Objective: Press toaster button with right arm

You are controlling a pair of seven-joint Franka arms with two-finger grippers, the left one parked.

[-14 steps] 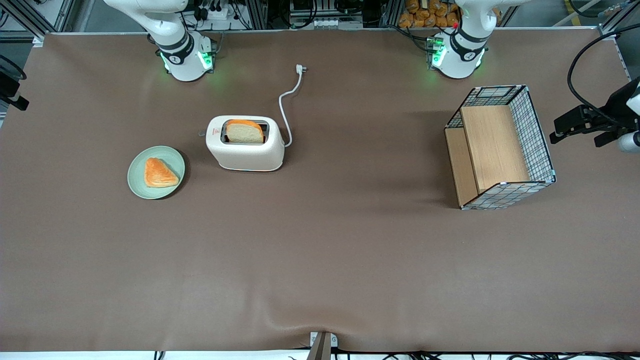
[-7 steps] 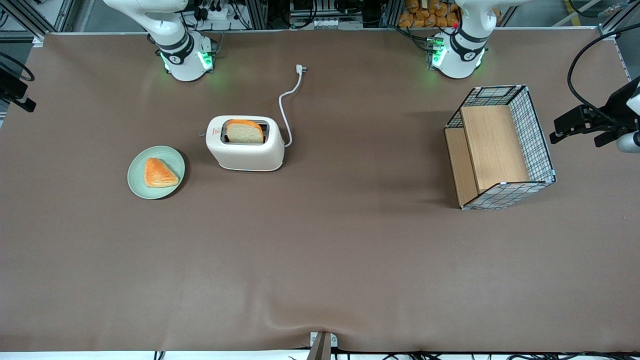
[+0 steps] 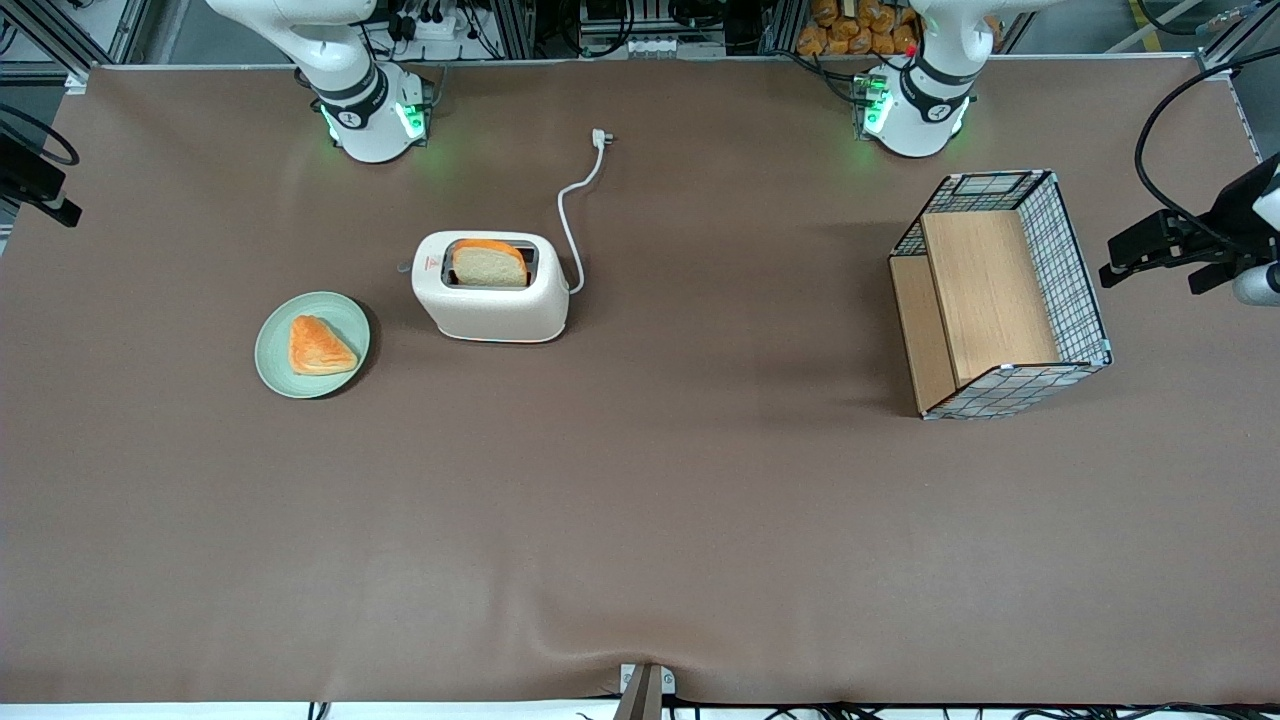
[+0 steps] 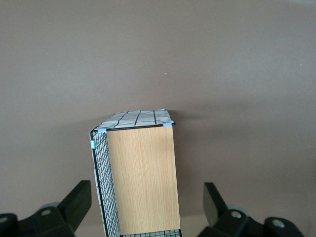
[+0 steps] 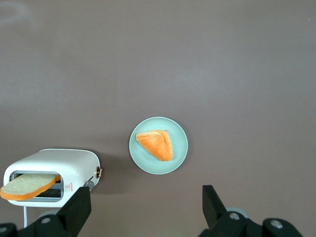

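The cream-white, rounded-box toaster [image 3: 490, 288] of smooth plastic stands on the matte brown bench [image 3: 640, 520], a slice of pale bread with an orange crust [image 3: 489, 264] sticking up out of its single wide top slot. On its narrow end toward the working arm's end of the bench sits a small red mark, and from that end juts the toaster button [image 5: 90, 185], a small pale tab that the front view barely shows. A thin white cord [image 3: 572, 215] curls away from the toaster's other end and finishes in a plug farther from the front camera.

Beside the toaster's marked end, slightly apart, lies a round pale-green plate [image 3: 280, 360] carrying a triangular, flaky orange pastry [image 3: 318, 346].

The right arm's black pincer [image 5: 145, 210] hangs high above the bench, looking down on plate and toaster; its two fingers [image 5: 79, 207] are spread wide with nothing between them. In the front view only a dark piece of it [image 3: 35, 180] shows, cut off by the frame's edge.

Toward the parked arm's end of the bench rests a wire-mesh basket with light wooden panels [image 3: 1000, 295], tipped on its side.
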